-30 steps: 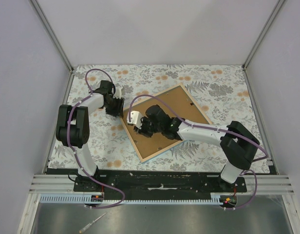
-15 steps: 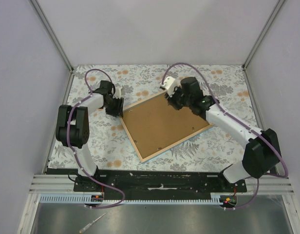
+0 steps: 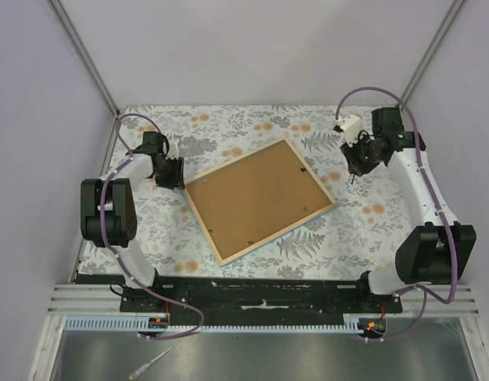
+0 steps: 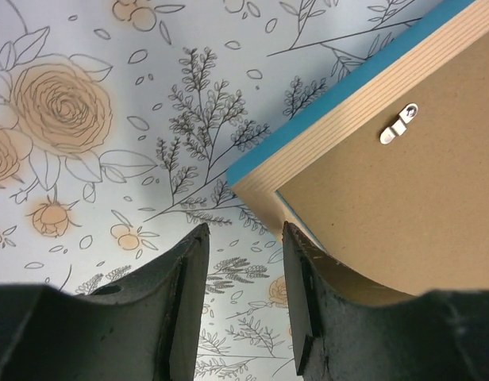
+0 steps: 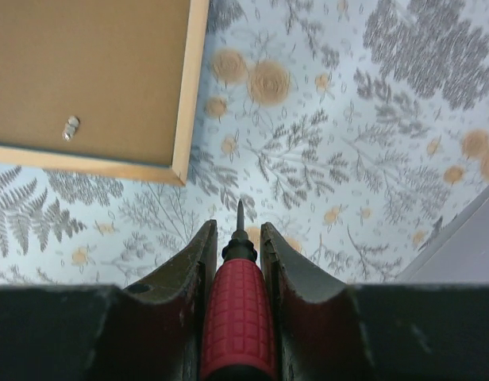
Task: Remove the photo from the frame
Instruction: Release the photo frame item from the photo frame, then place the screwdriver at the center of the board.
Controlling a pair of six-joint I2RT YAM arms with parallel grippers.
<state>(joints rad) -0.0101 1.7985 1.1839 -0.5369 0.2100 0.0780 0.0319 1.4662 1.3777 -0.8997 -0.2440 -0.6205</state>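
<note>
Left wrist view: frame (image 4: 348, 115) lies back-up on floral cover (image 4: 109, 159), with brown backing board seated inside, its corner seemingly bowed. Left gripper (image 4: 244, 238) has jaws apart and empty; right gripper (image 5: 238, 234) clamps red-handled screwdriver (image 5: 236, 309).

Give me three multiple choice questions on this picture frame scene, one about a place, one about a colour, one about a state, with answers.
1. Where is the right tool?
A) over the middle of the frame
B) over the floral cover, right of the frame
C) down by the arm bases

2. What colour is the handle of the screwdriver?
A) red
B) yellow
C) green

3. How is the left tool?
A) shut on the frame
B) open and empty
C) shut on the screwdriver

Answers: 1 B, the top view shows it beyond the frame's right corner. 2 A, the right wrist view shows a red ribbed grip. 3 B, only floral cover shows between its fingers.
</note>
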